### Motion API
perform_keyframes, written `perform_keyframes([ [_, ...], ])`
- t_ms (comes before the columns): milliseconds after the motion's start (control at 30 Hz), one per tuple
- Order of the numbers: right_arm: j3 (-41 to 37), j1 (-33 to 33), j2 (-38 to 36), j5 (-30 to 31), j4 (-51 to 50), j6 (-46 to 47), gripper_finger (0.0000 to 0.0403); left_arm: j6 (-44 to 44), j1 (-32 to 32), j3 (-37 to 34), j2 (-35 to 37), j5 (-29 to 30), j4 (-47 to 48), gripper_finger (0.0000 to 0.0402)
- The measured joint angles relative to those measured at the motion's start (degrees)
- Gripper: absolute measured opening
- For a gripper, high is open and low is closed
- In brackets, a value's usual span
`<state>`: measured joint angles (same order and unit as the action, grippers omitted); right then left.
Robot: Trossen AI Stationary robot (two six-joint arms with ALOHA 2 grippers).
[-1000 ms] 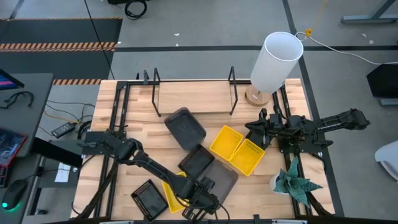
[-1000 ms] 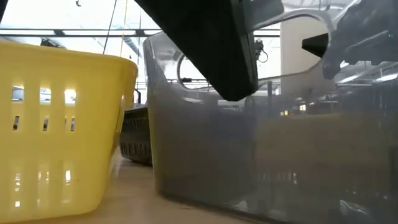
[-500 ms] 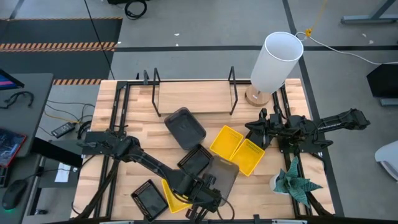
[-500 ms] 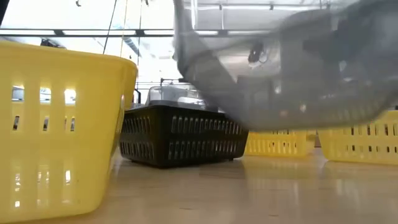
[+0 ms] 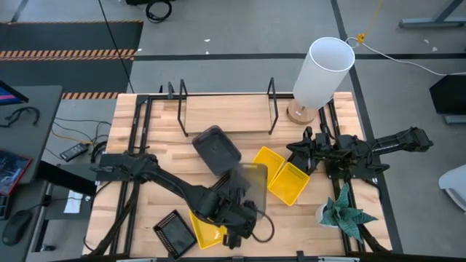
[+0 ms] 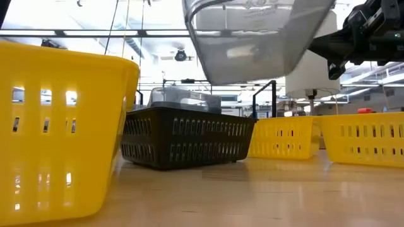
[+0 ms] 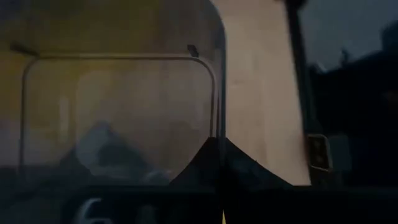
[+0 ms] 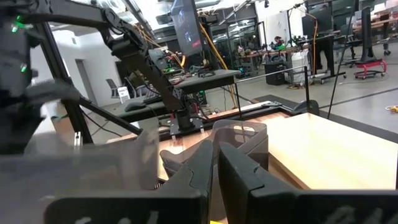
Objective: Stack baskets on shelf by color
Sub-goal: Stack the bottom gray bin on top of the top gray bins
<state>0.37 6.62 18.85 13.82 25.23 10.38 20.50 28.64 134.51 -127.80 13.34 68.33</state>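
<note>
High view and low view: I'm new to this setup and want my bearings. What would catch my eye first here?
The grey basket hanging in the air, held by the left gripper above the table's near middle. Under it a black mesh basket sits on the wood, with yellow baskets to its right. A tall white cylinder stands at the far right corner, by the waiting right gripper.

robotics lab / open-plan workshop floor. high view: butcher-block table (image 5: pixel 145 167) on a black metal frame, grey concrete floor (image 5: pixel 240 29) with hazard-stripe tape (image 5: pixel 69 52), side desk (image 5: pixel 29 145) with cables and gear. right wrist view looks across the room: rows of workbenches (image 8: pixel 205 78), monitors (image 8: pixel 186 25), cable runs, more black rig frames (image 8: pixel 74 112), open ceiling. low view backs it up: strip lights (image 6: pixel 158 31) and industrial ceiling behind the table.
</note>
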Motion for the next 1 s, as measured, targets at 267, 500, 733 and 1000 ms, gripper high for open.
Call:
perform_keyframes([
  [267, 0.0, 0.01, -0.05, 0.0, 0.01, -0.01, 0.0028, 10.58, -1.34, -0.08, 2.64, 6.79, 10.21, 0.0001],
  [500, 0.0, 0.01, -0.06, 0.0, 0.0, 0.01, 0.0028, 19.84, -3.66, -0.1, 3.51, 9.95, 18.92, 0.0004],
  [733, 0.01, 0.01, -0.06, 0.0, 0.0, -0.01, 0.0028, 24.15, -7.79, -1.36, 3.69, 11.99, 21.73, 0.0004],
  [1000, 0.01, -0.01, -0.06, 0.0, -0.02, -0.01, 0.0028, 22.49, -12.59, -10.8, 3.49, 13.22, 21.73, 0.0004],
])
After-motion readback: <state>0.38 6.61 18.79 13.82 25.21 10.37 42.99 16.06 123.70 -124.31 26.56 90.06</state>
